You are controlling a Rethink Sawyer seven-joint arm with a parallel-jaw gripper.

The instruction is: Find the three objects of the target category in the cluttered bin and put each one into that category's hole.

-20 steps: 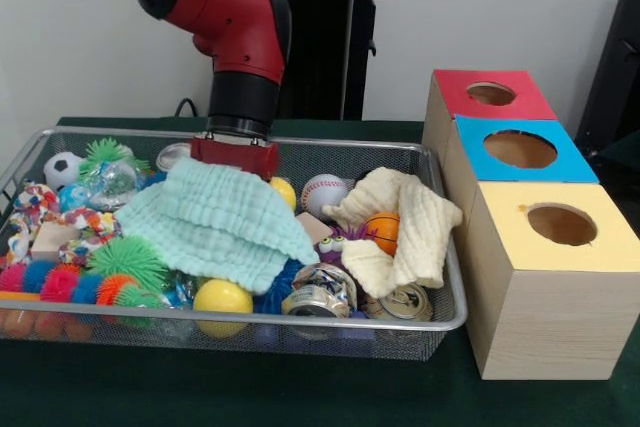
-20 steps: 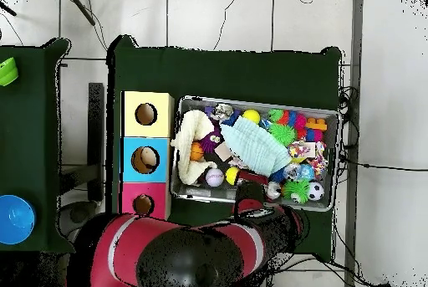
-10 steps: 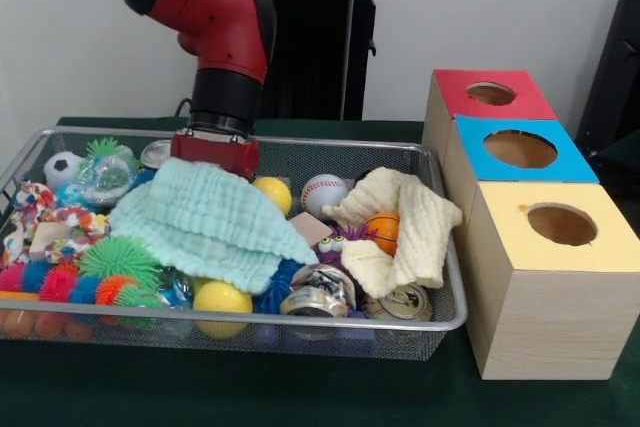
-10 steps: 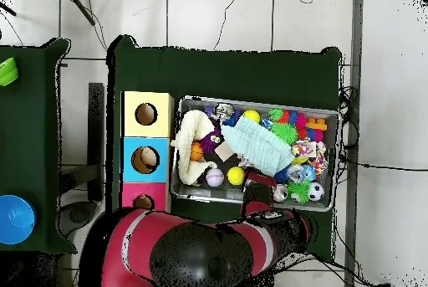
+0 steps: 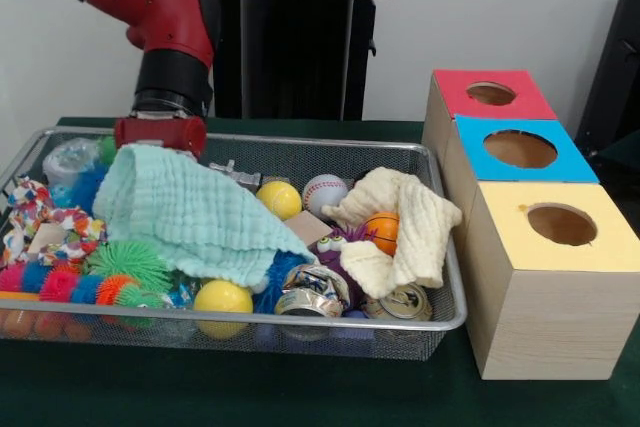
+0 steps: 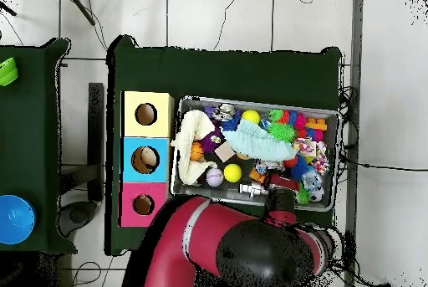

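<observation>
My gripper (image 5: 160, 144) hangs low over the back left of the wire bin (image 5: 445, 315), its red end right on the top corner of a mint cloth (image 5: 185, 212). The cloth hangs from that corner and drapes down over the toys, so the gripper is shut on it; the fingertips are hidden behind the fabric. Beside the cloth lie a yellow ball (image 5: 278, 199), a baseball (image 5: 323, 192) and a small basketball (image 5: 382, 230) wrapped in a cream cloth (image 5: 408, 219). Another yellow ball (image 5: 222, 299) sits at the front. From overhead, the mint cloth (image 6: 255, 143) lies mid-bin and the arm (image 6: 251, 250) covers the bin's near edge.
Three wooden boxes with holes stand right of the bin: red (image 5: 490, 97), blue (image 5: 520, 150), yellow (image 5: 560, 227). Crushed cans (image 5: 312, 299) lie at the bin's front. Spiky rubber balls (image 5: 125, 262) and rope toys (image 5: 40, 222) crowd the left. A small grey toy (image 5: 232, 173) lies behind the cloth.
The gripper has travelled left along the back of the bin, dragging the mint cloth with it. That uncovered the yellow ball and the grey toy.
</observation>
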